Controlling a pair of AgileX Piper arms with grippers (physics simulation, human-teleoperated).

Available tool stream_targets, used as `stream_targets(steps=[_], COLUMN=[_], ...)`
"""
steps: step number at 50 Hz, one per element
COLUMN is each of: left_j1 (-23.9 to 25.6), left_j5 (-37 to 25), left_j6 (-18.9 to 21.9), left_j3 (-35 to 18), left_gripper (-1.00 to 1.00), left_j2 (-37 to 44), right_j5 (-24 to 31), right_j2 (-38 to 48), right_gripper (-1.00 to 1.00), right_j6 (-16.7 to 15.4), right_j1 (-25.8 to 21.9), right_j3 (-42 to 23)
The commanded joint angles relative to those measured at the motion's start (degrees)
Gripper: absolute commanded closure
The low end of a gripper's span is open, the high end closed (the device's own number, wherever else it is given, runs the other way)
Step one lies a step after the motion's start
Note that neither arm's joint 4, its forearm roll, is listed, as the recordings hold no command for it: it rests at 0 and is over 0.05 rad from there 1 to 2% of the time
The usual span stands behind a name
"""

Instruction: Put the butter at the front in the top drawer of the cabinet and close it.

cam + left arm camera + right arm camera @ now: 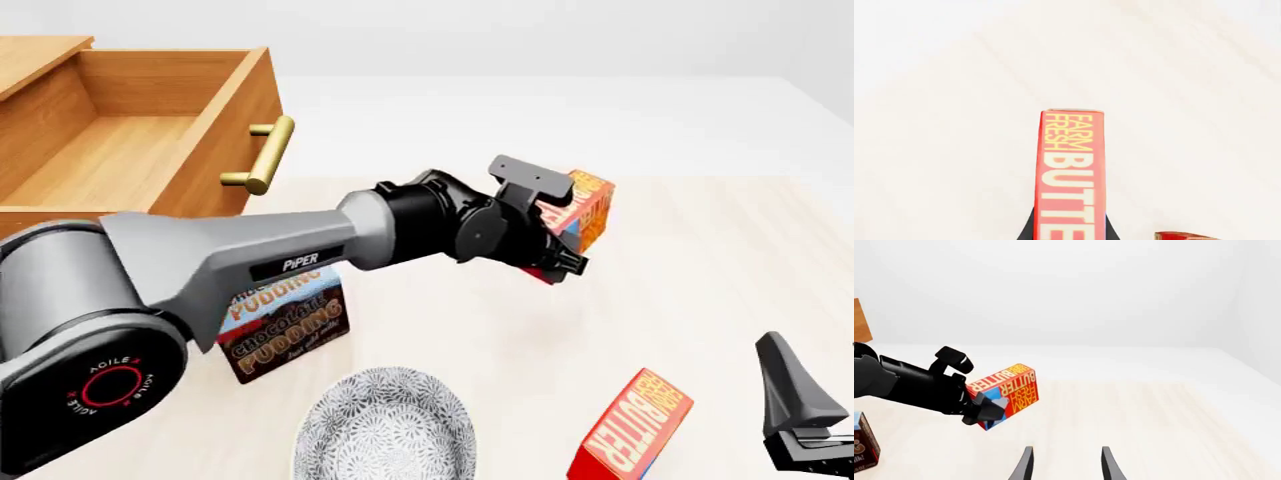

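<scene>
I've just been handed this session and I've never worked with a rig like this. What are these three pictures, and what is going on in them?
These are simulator renders of two robot arms at a table. The front view looks from behind the arms. The left arm's end effector holds one butter carton in the air, above the table. The left wrist view, from a camera just behind that end effector, looks along the held carton. The right wrist view shows the same carton from the side, with the right end effector open and holding nothing.

On the table are a second butter carton, a chocolate pudding box and a patterned plate. At far left the cabinet's top drawer stands open, with a brass handle.
</scene>
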State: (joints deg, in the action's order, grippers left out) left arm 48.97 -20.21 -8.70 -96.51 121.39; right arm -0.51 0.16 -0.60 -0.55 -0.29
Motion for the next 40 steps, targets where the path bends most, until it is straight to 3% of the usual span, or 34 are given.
stream_targets(steps=[1,40], left_j1=[-1.1,-7.1], left_j5=[-2.2,-10.1], left_j6=[1.2,2.7], left_j3=[2.5,13.7], left_gripper=[1.0,1.0], left_j2=[-7.4,-28.5], right_j5=[0.0,0.0], right_j2=[-0.1,-0.1], right_gripper=[-1.0,-1.0], right_j6=[0.0,0.0], right_j1=[0.0,0.0], right_j3=[0.0,0.0])
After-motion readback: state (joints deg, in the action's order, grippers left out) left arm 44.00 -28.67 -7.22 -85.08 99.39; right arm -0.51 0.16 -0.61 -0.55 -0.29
